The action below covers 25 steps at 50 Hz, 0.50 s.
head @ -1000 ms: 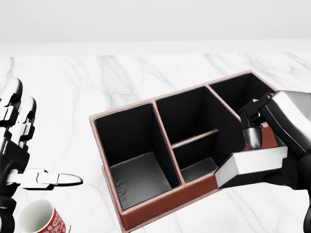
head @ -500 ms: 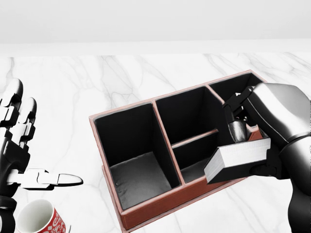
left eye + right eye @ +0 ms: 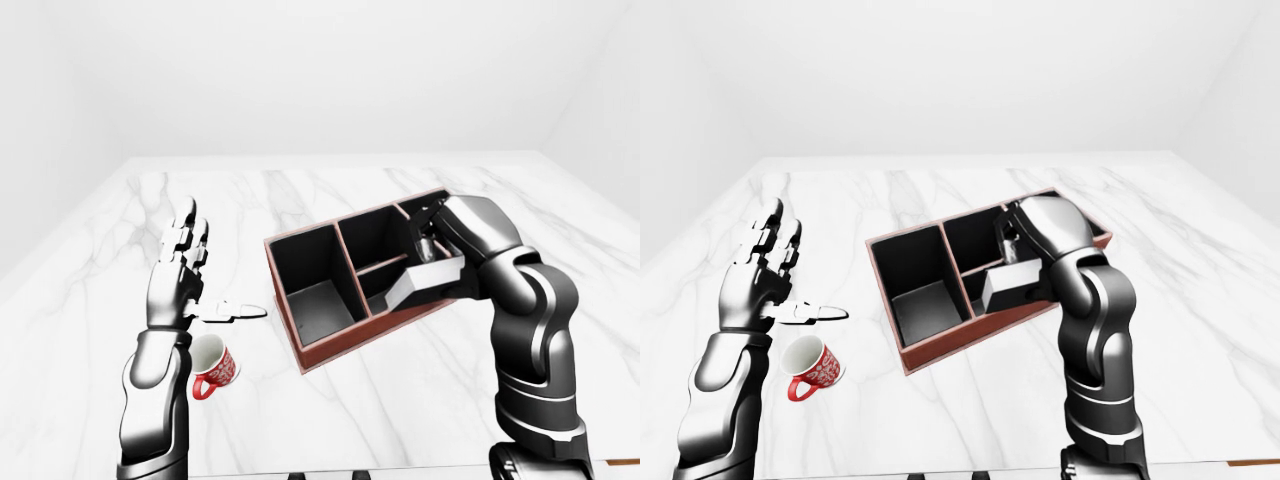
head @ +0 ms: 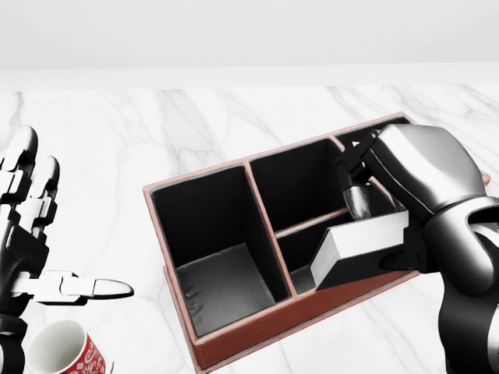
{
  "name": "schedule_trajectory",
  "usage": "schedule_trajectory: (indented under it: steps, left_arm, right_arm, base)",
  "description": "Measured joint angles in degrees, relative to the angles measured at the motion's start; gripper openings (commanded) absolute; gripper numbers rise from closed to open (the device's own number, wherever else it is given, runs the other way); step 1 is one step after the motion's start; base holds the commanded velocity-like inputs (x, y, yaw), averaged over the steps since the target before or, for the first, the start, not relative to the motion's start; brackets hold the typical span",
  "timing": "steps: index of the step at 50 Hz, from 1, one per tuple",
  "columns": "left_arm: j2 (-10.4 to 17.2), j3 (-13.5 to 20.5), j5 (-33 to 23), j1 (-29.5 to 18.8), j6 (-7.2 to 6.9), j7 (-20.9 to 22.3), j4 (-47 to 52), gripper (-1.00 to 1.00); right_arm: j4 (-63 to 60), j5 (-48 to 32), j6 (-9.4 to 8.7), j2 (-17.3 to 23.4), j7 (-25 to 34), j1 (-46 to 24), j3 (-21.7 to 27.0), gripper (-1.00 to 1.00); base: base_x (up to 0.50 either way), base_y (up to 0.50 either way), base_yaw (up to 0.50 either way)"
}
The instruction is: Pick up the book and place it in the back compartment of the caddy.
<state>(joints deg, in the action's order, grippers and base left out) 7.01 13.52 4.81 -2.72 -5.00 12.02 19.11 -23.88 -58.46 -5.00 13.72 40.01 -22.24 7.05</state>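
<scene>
Your right hand [image 4: 373, 204] has its fingers closed round the book [image 4: 360, 248], gripping it at its upper right end, with one finger lying over the top edge. The book hangs tilted, white page edges showing, its free end dipping down and to the left of the hand in the head view. It sits over the caddy [image 4: 234, 331], across the lower small compartment of the middle section and the red wall below it; you cannot tell from these views whether it touches the rim.

Just past your fingertips, to the left, lies the thin divider [image 4: 310, 223] that splits the middle section in two. Beyond that is the large compartment, well to the left of the hand. The third compartment at the caddy's upper right is mostly hidden behind your own forearm and hand.

Your left hand [image 3: 180, 270] is raised well clear of the caddy, fingers held out close together, thumb pointing toward it, holding nothing. Below that hand a red patterned mug [image 3: 810, 366] lies on its side.

Everything rests on a white marble desk [image 3: 350, 410] with grey veining, set in a plain white room.
</scene>
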Motion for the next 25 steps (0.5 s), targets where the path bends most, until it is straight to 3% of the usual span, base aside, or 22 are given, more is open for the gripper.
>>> schedule_trajectory:
  steps: [25]
  left_arm:
    - [0.1,0.1,0.2,-0.1,0.00,0.0,0.0,0.98]
  right_arm:
    - [5.2,-0.4,0.00,-0.2,-0.5,-4.6,-1.5,-1.00]
  base:
    - [0.00,0.00,0.00]
